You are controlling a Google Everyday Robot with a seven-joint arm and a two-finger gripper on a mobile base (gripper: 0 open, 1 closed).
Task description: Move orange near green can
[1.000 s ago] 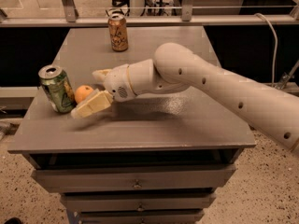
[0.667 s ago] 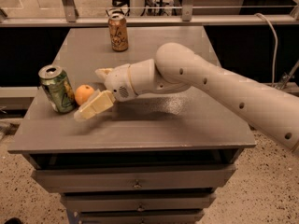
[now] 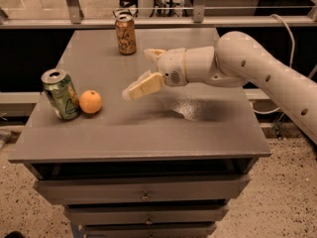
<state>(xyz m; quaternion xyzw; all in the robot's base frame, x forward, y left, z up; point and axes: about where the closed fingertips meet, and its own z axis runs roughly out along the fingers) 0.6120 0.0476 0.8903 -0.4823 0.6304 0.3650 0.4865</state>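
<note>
The orange (image 3: 90, 101) sits on the grey table (image 3: 148, 128) at the left, right beside the green can (image 3: 61, 93), which stands upright near the left edge. The two look to touch or nearly touch. My gripper (image 3: 140, 71) is open and empty, raised above the table's middle, to the right of the orange and well apart from it. One cream finger (image 3: 144, 87) points left and down, the other (image 3: 154, 53) points up and back.
An orange-brown can (image 3: 126, 33) stands upright at the table's back edge, behind my gripper. My white arm (image 3: 257, 73) reaches in from the right. Drawers (image 3: 143, 195) lie below the table front.
My gripper has pulled back from the orange, to the right and upward. The orange stays beside the green can.
</note>
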